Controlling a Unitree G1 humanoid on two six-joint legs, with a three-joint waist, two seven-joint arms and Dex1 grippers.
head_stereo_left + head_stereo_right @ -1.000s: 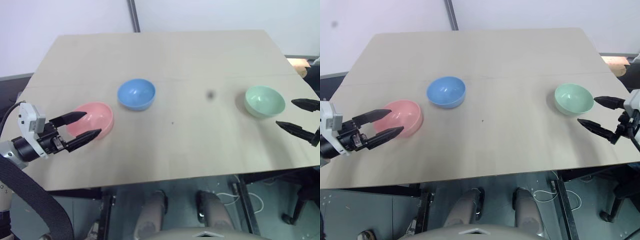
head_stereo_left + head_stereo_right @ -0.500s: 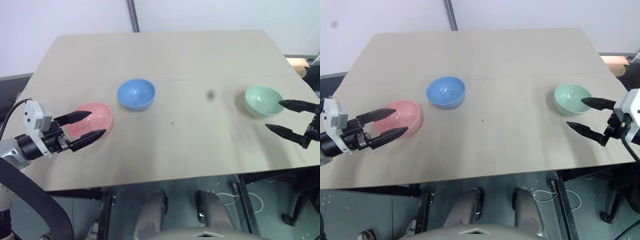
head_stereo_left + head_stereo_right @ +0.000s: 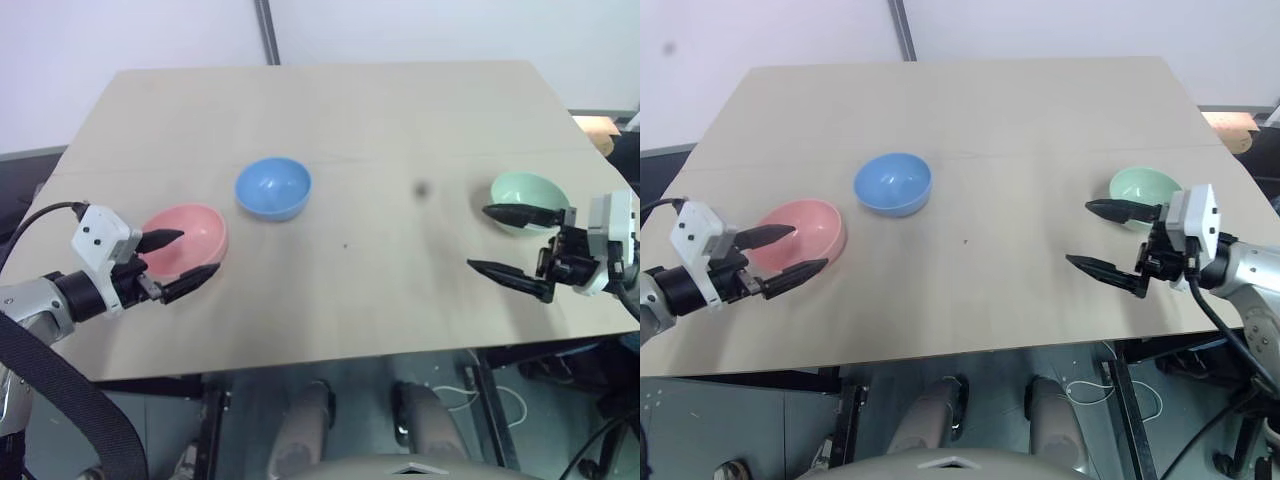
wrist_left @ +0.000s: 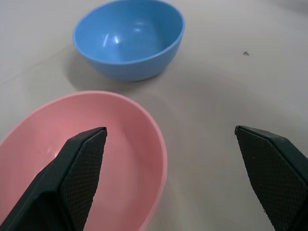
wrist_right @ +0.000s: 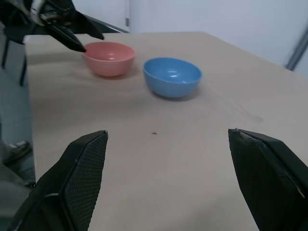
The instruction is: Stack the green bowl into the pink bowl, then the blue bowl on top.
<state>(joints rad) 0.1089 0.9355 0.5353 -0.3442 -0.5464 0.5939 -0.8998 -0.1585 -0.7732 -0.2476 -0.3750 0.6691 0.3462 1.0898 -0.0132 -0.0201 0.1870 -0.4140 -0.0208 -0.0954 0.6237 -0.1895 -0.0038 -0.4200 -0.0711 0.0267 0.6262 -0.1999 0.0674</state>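
The pink bowl (image 3: 203,228) stands upright at the table's left, and the blue bowl (image 3: 272,187) stands just behind it to the right. My left gripper (image 3: 197,252) is open at the pink bowl's near side, one finger over its hollow and the other outside its rim (image 4: 161,159). The green bowl (image 3: 525,187) stands at the far right. My right gripper (image 3: 478,238) is open and empty and points left. One of its fingers crosses in front of the green bowl, the other hangs over bare table nearer me. The right wrist view looks across the table to the blue bowl (image 5: 172,76) and pink bowl (image 5: 108,57).
The pale wooden table (image 3: 350,110) ends close behind both arms at its near edge. A dark pole (image 3: 265,30) rises behind the far edge. A small dark speck (image 3: 345,245) lies mid-table, with open tabletop between the blue and green bowls.
My right gripper has swung left from the table's right edge and now reaches across the front of the green bowl. My left gripper stays at the pink bowl, turned a little.
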